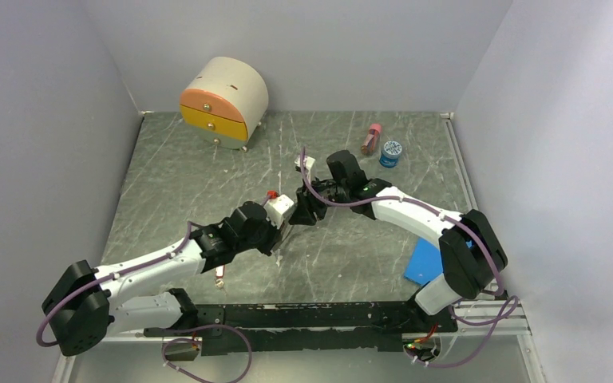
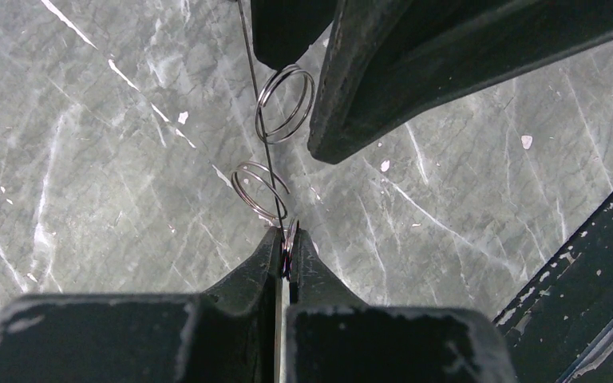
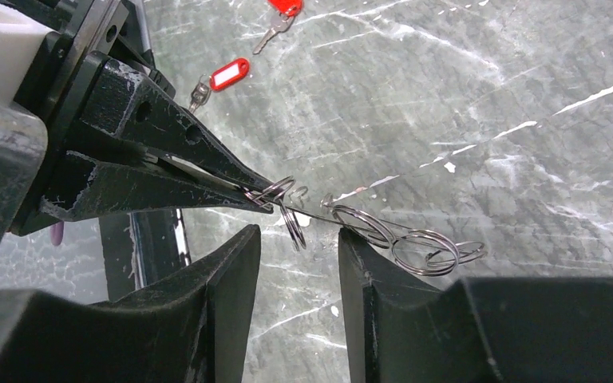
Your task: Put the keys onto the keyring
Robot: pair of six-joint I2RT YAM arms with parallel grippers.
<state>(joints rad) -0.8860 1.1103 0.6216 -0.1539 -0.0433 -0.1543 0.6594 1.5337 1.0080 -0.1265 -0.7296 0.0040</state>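
The keyring [image 2: 254, 84] is a thin dark wire carrying several small silver split rings [image 2: 285, 104]. My left gripper [image 2: 287, 239] is shut on it, pinching the wire and one small ring at the fingertips. In the right wrist view the keyring [image 3: 313, 214] runs from the left gripper's tips [image 3: 259, 194] to the right, past more split rings [image 3: 425, 251]. My right gripper [image 3: 297, 239] is open right below the wire, one small ring hanging between its fingers. Two keys with red tags [image 3: 230, 73] [image 3: 286, 6] lie loose on the table beyond. From above, both grippers [image 1: 278, 231] [image 1: 302, 214] meet mid-table.
A round-topped drawer box [image 1: 223, 104] stands at the back left. A pink bottle [image 1: 371, 140] and a blue-lidded jar [image 1: 391, 153] sit at the back right. A blue card [image 1: 425, 262] lies by the right arm's base. Grey walls close in three sides.
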